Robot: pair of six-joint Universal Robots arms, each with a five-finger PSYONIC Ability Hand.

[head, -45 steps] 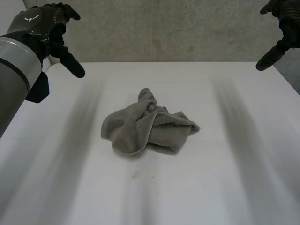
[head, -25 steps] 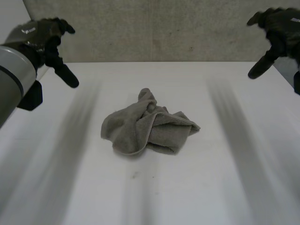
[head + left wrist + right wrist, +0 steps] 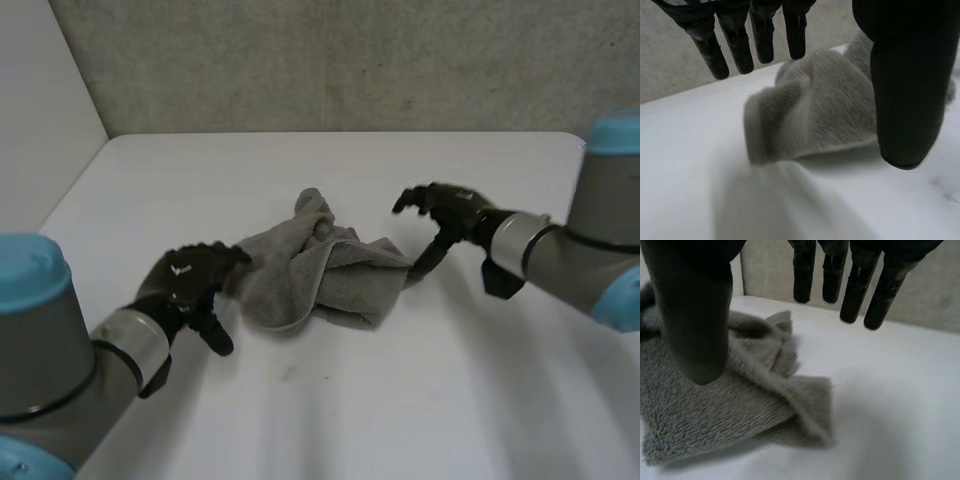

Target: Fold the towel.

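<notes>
Left robot hand (image 3: 192, 285) and right robot hand (image 3: 447, 210) are both low at the towel (image 3: 320, 272), one on each side; neither grips it yet.

Desk (image 3: 430, 400): white, carrying only the cloth.

Towel: grey, crumpled in a heap at desk centre, layers lapped over each other. A peak pokes up at its 12 o'clock and a loose corner points to 3 o'clock. No fold made.

Left robot hand: at the towel's 8 o'clock, against its edge. Wide, with fingers (image 3: 735, 47) straight and spread above the rolled edge and thumb (image 3: 905, 95) well apart from them. Nothing pinched.

Right robot hand: at the towel's 3 o'clock, just beside the loose corner. Also wide, fingers (image 3: 855, 290) straight beyond the cloth, thumb (image 3: 695, 315) hanging over the corner. Cannot tell whether it touches.

Judgement: the step in hand is the reach-in to take hold, before any folding, so the task is barely begun. The next move calls for each hand to close on an edge or corner, then draw apart toward 9 and 3 o'clock to spread the heap flat. Picking a single layer from the lapped folds looks the tricky part.
</notes>
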